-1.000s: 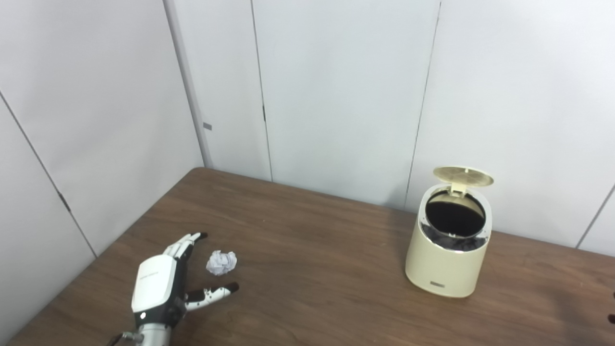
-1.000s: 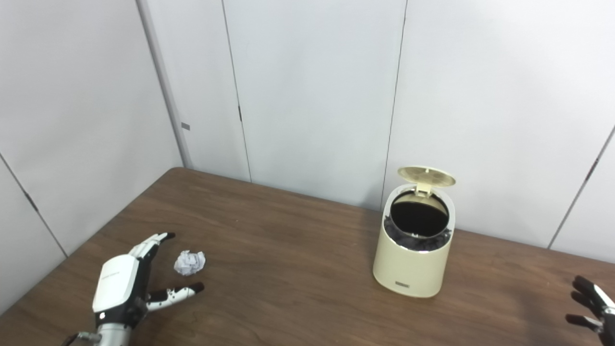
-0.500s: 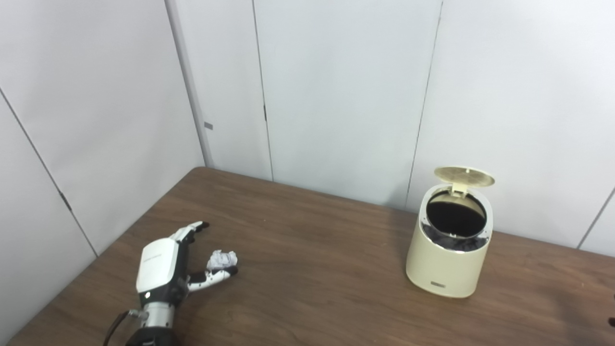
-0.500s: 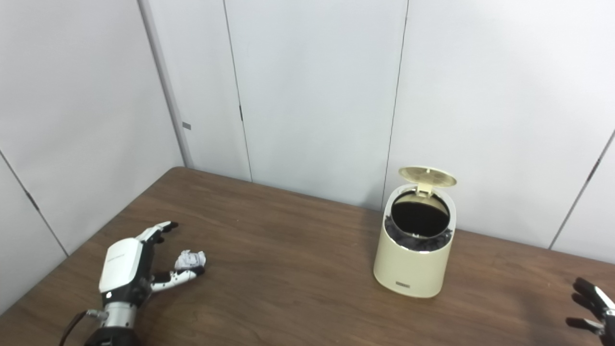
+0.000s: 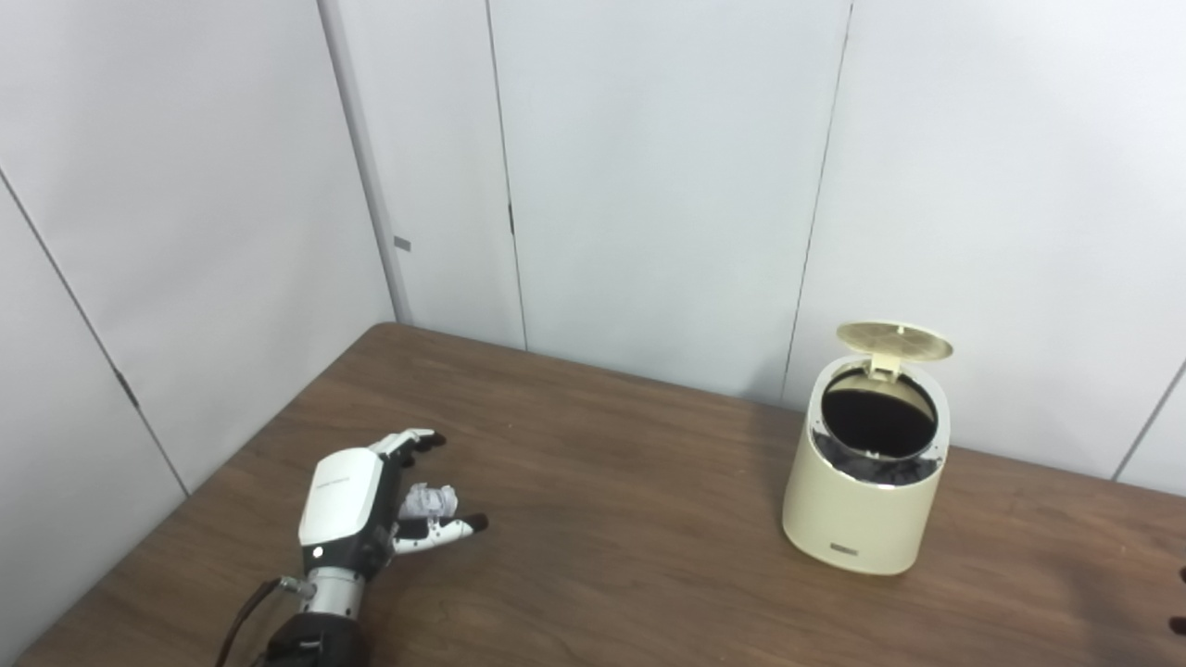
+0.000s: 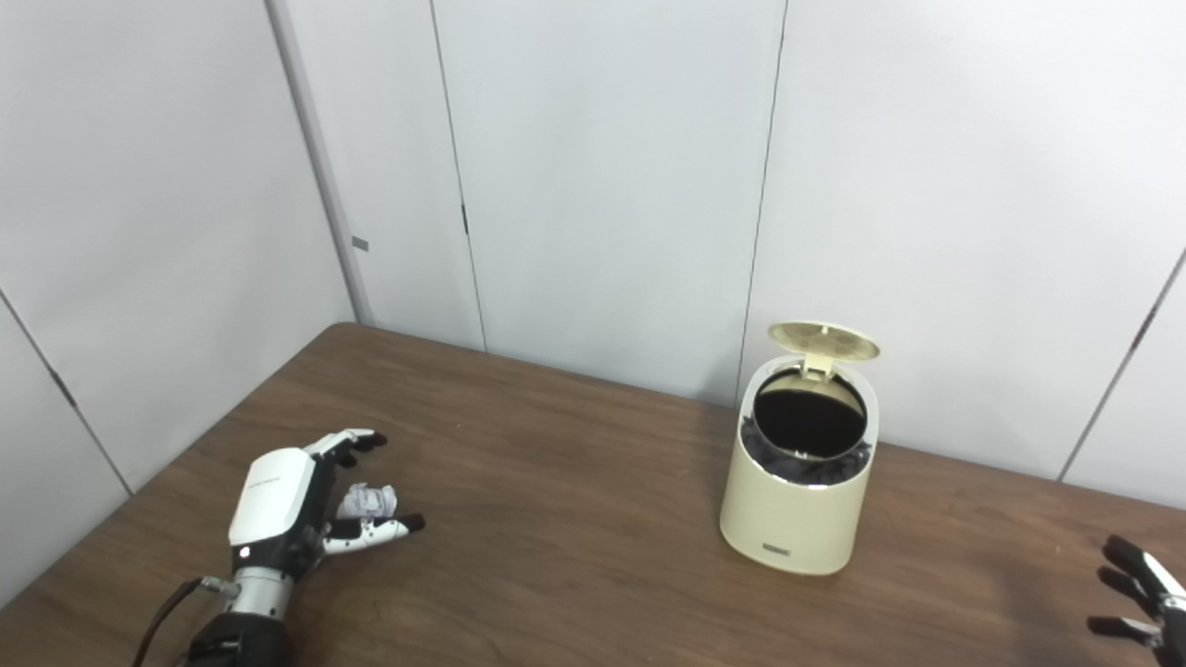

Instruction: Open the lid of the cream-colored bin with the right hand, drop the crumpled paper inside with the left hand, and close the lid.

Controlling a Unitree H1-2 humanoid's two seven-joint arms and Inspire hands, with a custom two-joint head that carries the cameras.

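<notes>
grey panels back your table [image 5: 602,482]. your left hand [image 5: 347,505], fingers spread, cups the paper [image 5: 428,501] near the left edge; clear wood runs to the bin [image 5: 862,505], lid [image 5: 894,339] up. right hand [image 6: 1144,602] splayed at the right edge.

Left robot hand around crumpled paper, bin open on the brown wooden bench [image 5: 593,482]

At near left, the white-and-black left robot hand [image 5: 366,505] has its fingers spread around the small crumpled ball of white paper [image 5: 430,501], thumb on its near side; whether it grips is unclear. Well apart at right stands the cream-colored round bin [image 5: 862,500], its flat round lid [image 5: 893,340] raised at the far rim, dark interior showing.
</notes>
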